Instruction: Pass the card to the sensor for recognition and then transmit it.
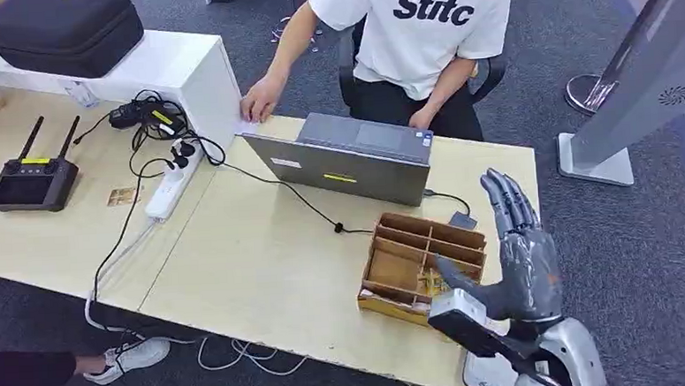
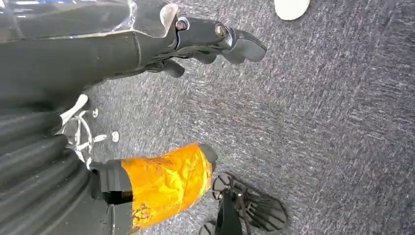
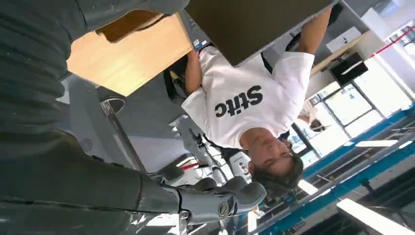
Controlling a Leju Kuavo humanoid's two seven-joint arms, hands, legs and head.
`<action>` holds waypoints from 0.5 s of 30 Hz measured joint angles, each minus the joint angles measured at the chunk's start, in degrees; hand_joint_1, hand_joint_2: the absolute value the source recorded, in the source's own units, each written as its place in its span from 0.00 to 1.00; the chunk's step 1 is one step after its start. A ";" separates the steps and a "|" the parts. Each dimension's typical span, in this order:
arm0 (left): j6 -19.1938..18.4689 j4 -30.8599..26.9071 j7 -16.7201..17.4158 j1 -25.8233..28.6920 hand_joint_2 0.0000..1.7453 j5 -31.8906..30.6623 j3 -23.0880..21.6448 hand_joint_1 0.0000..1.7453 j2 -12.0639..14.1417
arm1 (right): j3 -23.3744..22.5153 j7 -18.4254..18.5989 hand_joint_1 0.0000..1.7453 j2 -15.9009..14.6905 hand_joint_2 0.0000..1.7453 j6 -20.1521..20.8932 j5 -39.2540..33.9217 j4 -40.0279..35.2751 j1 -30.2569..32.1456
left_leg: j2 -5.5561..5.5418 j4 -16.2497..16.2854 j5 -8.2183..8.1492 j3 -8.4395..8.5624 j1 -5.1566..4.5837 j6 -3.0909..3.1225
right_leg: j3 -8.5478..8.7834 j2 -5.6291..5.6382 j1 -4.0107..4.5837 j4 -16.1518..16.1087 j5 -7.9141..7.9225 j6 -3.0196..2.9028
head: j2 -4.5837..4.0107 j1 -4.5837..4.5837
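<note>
A wooden divided box (image 1: pixel 413 247) stands on the table near its right front edge, with yellowish cards (image 1: pixel 433 282) in its near compartment. My right hand (image 1: pixel 524 254) is raised just right of the box, fingers stretched upward and thumb out toward it, holding nothing. In the right wrist view its fingers (image 3: pixel 220 203) are apart in the air. A white flat device (image 1: pixel 483 377) lies at the table's edge beneath my right forearm. My left hand (image 2: pixel 195 98) hangs over the grey carpet, holding nothing, its fingers (image 2: pixel 230 39) apart from the orange-taped thumb (image 2: pixel 166 181).
A person in a white T-shirt (image 1: pixel 418 21) sits behind a grey laptop (image 1: pixel 350 157), from which a cable runs to a small dark device (image 1: pixel 462 220). A power strip (image 1: pixel 172 180), a black controller (image 1: pixel 33 183) and a black case (image 1: pixel 60 26) are at the left. A grey stand (image 1: pixel 634 80) rises right of the table.
</note>
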 joint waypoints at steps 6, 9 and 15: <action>0.02 0.00 -0.02 0.21 1.00 0.37 0.75 0.00 -0.44 | 0.99 -2.68 0.00 -2.45 1.00 -0.60 -2.92 -5.12 8.23 | 0.16 -0.01 -0.08 -0.02 0.00 -0.03 | -0.09 0.15 0.00 0.01 -0.02 0.03 | 0.00 -0.02; 0.02 0.00 -0.02 0.23 1.00 0.57 0.83 0.00 -0.55 | 0.99 -3.36 0.00 -2.56 1.00 0.08 -4.58 -5.74 9.31 | 0.16 -0.01 -0.08 -0.02 0.00 -0.03 | -0.09 0.14 0.00 0.01 -0.02 0.03 | 0.00 -0.02; 0.02 0.00 -0.09 0.25 1.00 0.85 0.99 0.00 -0.61 | 0.99 -4.06 0.00 -2.61 1.00 0.65 -6.52 -6.50 10.97 | 0.14 -0.01 -0.08 -0.03 0.00 -0.03 | -0.08 0.12 0.00 0.01 -0.02 0.03 | 0.02 0.00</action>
